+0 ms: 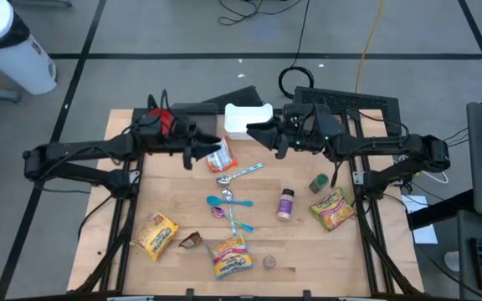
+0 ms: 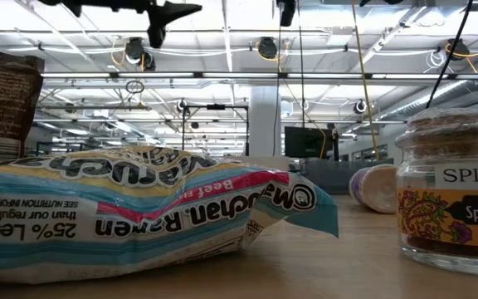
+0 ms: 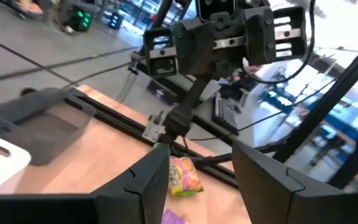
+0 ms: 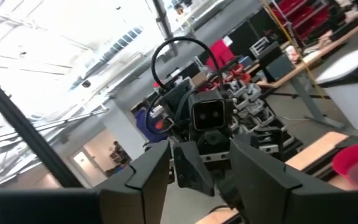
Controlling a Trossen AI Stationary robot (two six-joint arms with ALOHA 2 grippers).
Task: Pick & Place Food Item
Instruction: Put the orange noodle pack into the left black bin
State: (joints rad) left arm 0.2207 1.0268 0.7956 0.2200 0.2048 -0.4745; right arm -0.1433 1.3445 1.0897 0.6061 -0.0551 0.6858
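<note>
In the high view an orange-and-white food packet (image 1: 223,155) shows over the table's middle, just below and right of my left gripper's (image 1: 210,148) fingertips. It lies on the wood. My left gripper (image 3: 201,180) is open, and nothing is held between its fingers. My right gripper (image 1: 258,133) faces it from the right, by the white bin (image 1: 248,119). It is open too, and between its fingers (image 4: 201,174) only the left arm's wrist shows.
Three ramen packets (image 1: 156,234) (image 1: 228,257) (image 1: 333,209) lie on the near half of the table. A metal spoon (image 1: 239,174), a blue spoon (image 1: 220,201), a spice bottle (image 1: 285,203) and a small green jar (image 1: 317,182) lie around the middle.
</note>
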